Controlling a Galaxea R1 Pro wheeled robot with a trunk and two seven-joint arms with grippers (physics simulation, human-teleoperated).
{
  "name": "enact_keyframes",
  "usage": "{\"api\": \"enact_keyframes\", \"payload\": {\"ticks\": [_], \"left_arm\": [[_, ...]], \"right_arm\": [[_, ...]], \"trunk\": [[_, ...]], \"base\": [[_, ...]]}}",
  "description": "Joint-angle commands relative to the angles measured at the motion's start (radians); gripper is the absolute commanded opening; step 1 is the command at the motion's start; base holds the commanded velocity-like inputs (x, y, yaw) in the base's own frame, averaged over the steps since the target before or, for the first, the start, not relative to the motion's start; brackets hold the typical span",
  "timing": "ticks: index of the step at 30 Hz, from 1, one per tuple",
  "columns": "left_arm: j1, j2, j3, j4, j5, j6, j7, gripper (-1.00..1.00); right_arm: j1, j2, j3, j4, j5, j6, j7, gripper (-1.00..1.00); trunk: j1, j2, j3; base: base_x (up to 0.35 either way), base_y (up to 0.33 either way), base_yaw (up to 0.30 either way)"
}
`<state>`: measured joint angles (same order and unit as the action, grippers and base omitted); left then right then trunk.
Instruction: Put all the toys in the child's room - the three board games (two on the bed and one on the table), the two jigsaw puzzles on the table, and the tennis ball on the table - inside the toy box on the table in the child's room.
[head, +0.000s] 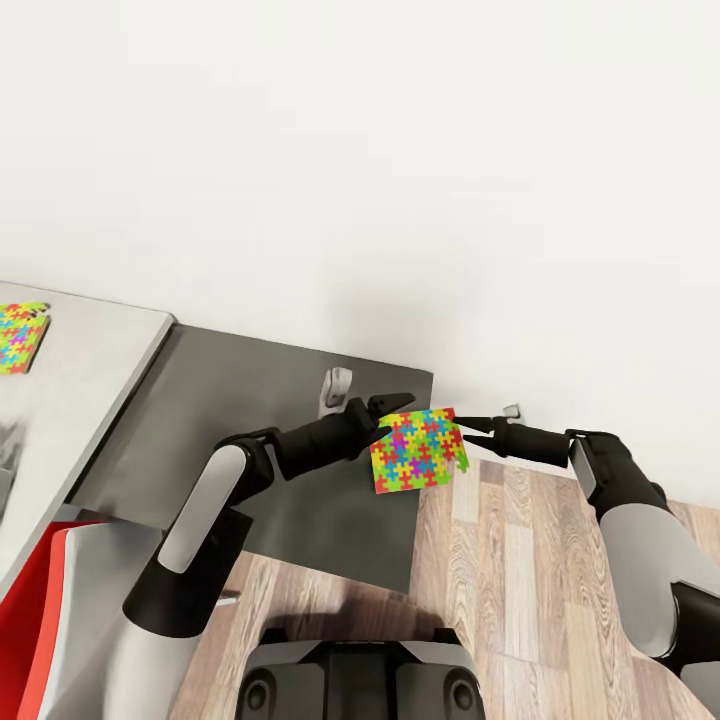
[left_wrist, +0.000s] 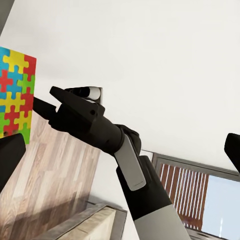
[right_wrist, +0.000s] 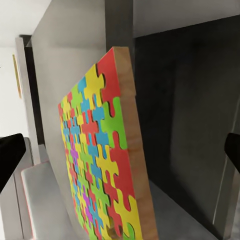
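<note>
Head view — jigsaw puzzle pinched between left gripper and right gripper, jaws' state unclear.

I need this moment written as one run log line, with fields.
phase: carrying puzzle | jigsaw puzzle: between both end effectors, off the table | second jigsaw puzzle: lying on table | toy box: unseen

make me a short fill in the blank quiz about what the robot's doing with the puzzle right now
1. The jigsaw puzzle is pinched between the left gripper and the ____ gripper.
2. A second puzzle lies on the table's ____ grey top.
3. Below the right gripper the floor is made of ____ planks.

Missing words: right; light; wood
</note>
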<state>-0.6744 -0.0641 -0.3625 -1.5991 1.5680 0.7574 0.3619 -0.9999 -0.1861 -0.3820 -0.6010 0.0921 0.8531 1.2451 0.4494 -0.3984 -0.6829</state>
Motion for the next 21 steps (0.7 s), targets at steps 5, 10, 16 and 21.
{"api": "enact_keyframes", "payload": {"ticks": [5,10,16,21], "left_arm": [[-0.001,-0.001,0.001,-0.001,0.01,0.001,0.011,1.0],[-0.001,-0.001,0.001,-0.001,0.01,0.001,0.011,1.0],[-0.001,-0.001,0.001,-0.001,0.009,0.001,0.011,1.0],[-0.001,-0.002,0.001,-0.001,0.009,0.001,0.011,1.0]], "right_arm": [[0.001,0.004,-0.006,0.0,0.008,0.008,0.008,1.0],[0.003,0.006,-0.006,0.0,0.007,0.008,0.008,1.0],[0.006,0.007,-0.006,0.0,0.006,0.009,0.008,1.0],[0.007,0.008,-0.006,0.0,0.007,0.008,0.008,1.0]], "trunk": [[0.001,-0.002,-0.001],[0.001,-0.002,-0.001],[0.001,-0.002,-0.001],[0.001,-0.002,-0.001]], "base": [[0.0,0.0,0.002],[0.0,0.0,0.0],[0.0,0.0,0.0],[0.0,0.0,0.058]]}}
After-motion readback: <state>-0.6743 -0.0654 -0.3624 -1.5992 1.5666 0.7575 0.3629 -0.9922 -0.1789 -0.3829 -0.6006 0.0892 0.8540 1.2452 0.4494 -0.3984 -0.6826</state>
